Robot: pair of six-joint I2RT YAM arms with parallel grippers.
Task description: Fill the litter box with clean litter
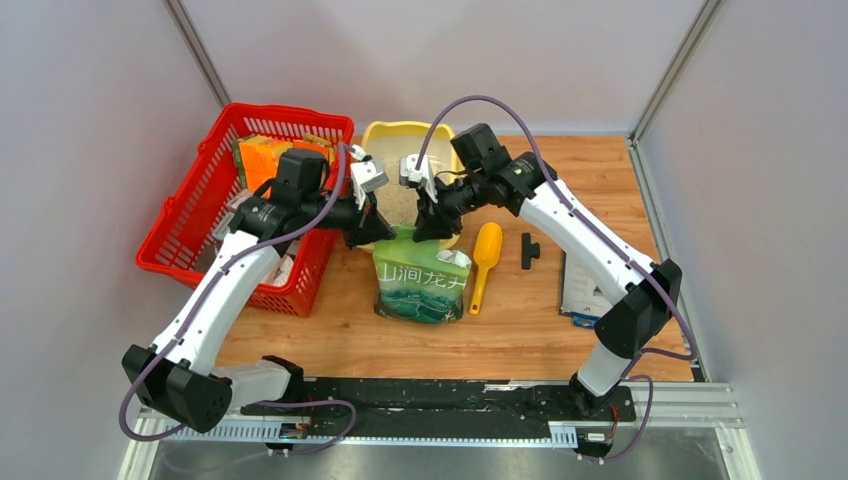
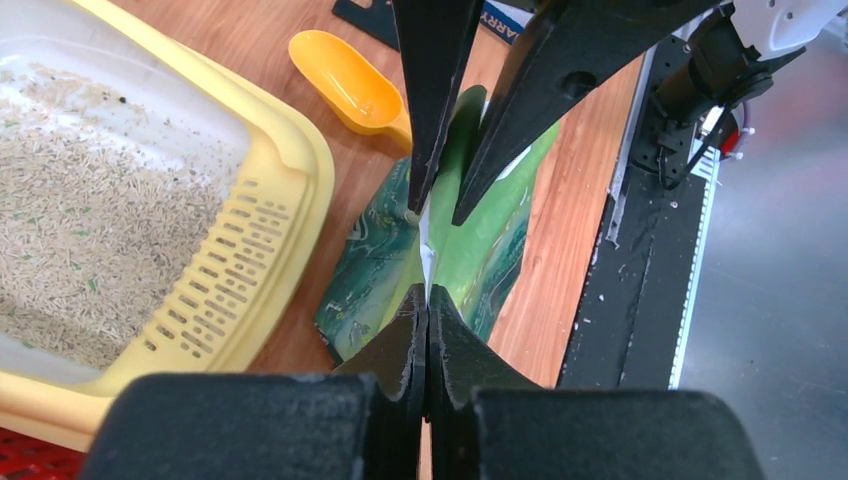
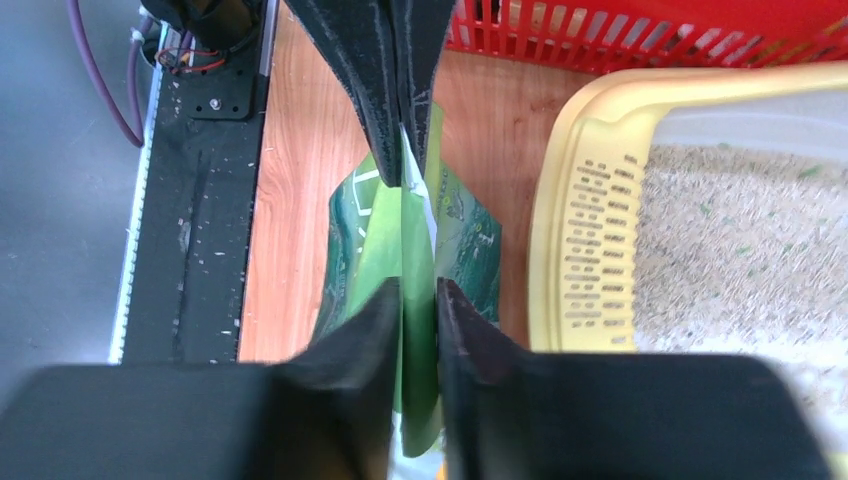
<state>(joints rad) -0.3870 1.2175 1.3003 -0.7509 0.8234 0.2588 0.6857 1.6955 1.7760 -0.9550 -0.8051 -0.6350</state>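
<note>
The pale yellow litter box (image 1: 400, 131) (image 2: 290, 170) (image 3: 560, 150) sits at the back centre with beige clean litter (image 2: 90, 220) (image 3: 730, 240) spread in it. A green pouch (image 1: 422, 285) (image 2: 370, 270) (image 3: 360, 240) stands upright in front of its slotted lip. My left gripper (image 1: 385, 232) (image 2: 428, 300) is shut on the left part of the pouch's top edge. My right gripper (image 1: 428, 230) (image 3: 418, 290) is at the right part of that edge, jaws a narrow gap apart with the green film between them. The two grippers face each other closely.
A red mesh basket (image 1: 230, 220) with packets stands left of the litter box. A yellow scoop (image 1: 485, 255) (image 2: 350, 85) and a small black piece (image 1: 529, 250) lie right of the pouch, and a printed packet (image 1: 585, 295) lies further right. A black rail (image 1: 430, 400) runs along the near edge.
</note>
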